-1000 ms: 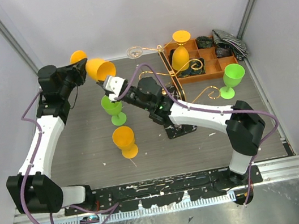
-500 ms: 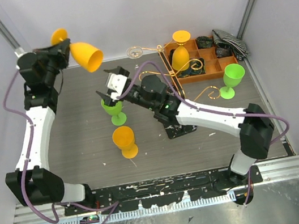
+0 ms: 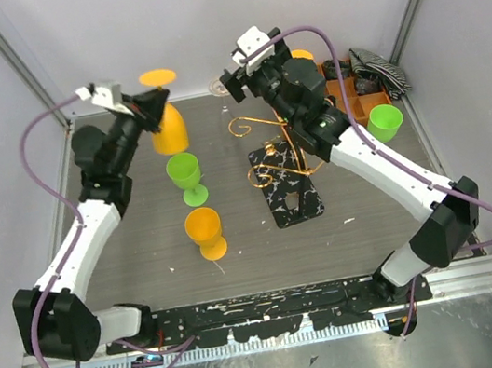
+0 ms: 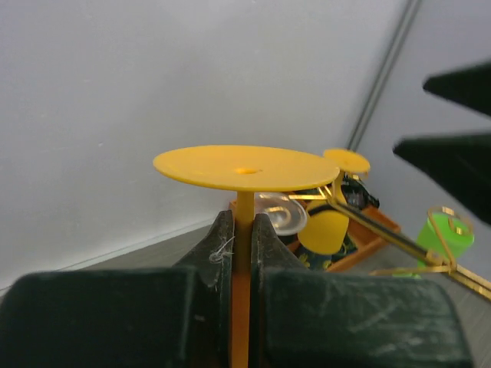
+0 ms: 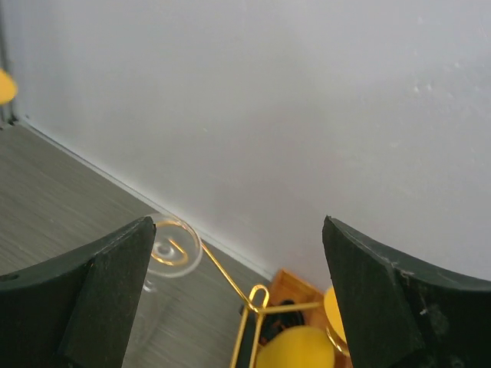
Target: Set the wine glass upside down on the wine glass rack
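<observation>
Two left fingers (image 4: 215, 245) clamp the stem of the inverted wine glass (image 4: 245, 167).

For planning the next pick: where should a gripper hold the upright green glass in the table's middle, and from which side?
Probably the green glass by its thin stem, approached level from the left: its bowl is wide and tapered, an orange glass stands close in front, and the wine glass rack stands to its right.
</observation>
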